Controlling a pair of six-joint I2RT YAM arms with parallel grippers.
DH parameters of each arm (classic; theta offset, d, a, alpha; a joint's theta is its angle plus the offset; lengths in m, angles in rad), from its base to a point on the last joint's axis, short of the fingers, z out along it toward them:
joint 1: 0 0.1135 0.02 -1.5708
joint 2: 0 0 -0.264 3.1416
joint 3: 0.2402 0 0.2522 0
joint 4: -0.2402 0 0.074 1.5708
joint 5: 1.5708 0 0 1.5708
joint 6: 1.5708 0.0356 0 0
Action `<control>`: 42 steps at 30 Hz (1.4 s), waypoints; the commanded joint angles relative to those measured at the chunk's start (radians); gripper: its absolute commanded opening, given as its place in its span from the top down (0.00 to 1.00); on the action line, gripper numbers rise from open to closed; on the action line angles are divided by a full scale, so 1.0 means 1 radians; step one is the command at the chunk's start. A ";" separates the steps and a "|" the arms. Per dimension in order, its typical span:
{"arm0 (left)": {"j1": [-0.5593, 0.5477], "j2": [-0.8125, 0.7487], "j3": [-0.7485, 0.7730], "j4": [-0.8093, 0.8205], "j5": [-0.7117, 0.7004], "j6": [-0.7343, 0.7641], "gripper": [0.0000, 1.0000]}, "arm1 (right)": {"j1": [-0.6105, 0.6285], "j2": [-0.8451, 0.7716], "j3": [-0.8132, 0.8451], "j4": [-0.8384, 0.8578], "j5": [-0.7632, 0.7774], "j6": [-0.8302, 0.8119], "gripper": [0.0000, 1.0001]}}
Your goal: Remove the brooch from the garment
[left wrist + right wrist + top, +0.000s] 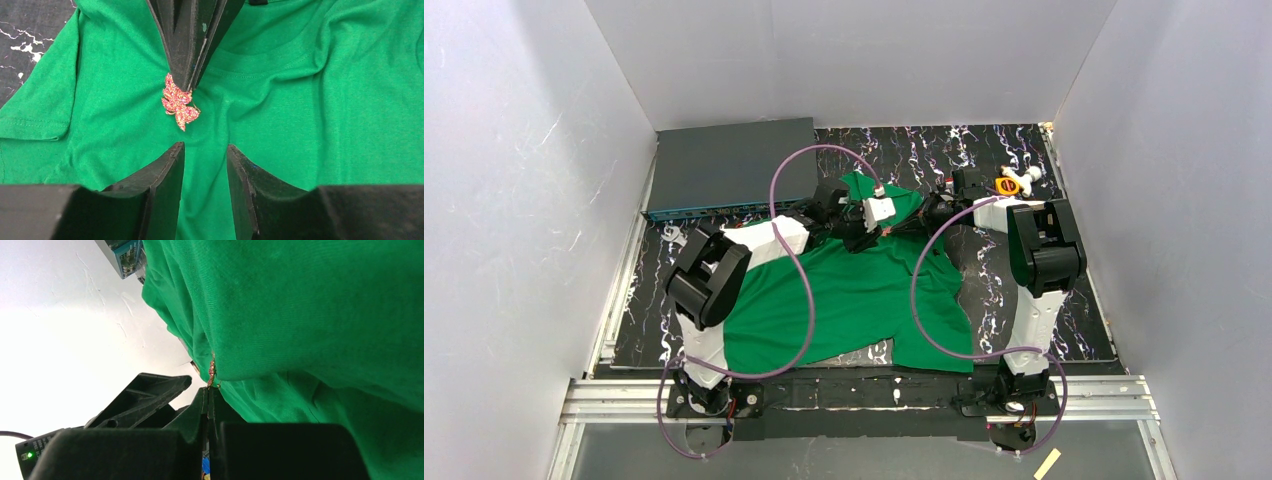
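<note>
Right pincer (210,392) pinches the one brooch (179,104) on the one garment (310,100); left pincer (205,148) hovers parted.

The left arm (709,275) and the right arm (1044,250) are both chunky, black and white, each with a long purple cable (811,300) looping off it, and the fingers (162,175) are plain black wedges.

The brooch (179,105) sits on the garment (310,105) — right end effector (183,82) touching its edge.
</note>
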 commanded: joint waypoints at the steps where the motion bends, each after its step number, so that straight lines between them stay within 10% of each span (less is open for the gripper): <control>1: -0.004 0.029 0.046 0.011 0.008 0.042 0.65 | -0.005 -0.052 -0.012 0.006 -0.035 0.024 0.99; 16: -0.006 0.120 0.116 0.028 -0.001 0.036 0.69 | -0.008 -0.053 -0.014 -0.003 -0.064 0.028 0.99; 27: -0.006 0.125 0.124 0.029 0.006 0.035 1.00 | -0.017 -0.047 -0.009 -0.018 -0.077 0.025 0.99; 34: -0.006 0.096 0.101 0.029 0.024 -0.014 1.00 | -0.041 -0.038 0.028 -0.047 -0.077 -0.014 0.70; 36: -0.005 0.085 0.090 0.029 0.021 -0.024 1.00 | -0.047 -0.039 0.021 -0.045 -0.070 -0.021 0.77; 42: -0.006 0.095 0.079 0.037 -0.026 0.017 0.69 | -0.047 -0.016 0.059 -0.121 0.030 -0.146 0.57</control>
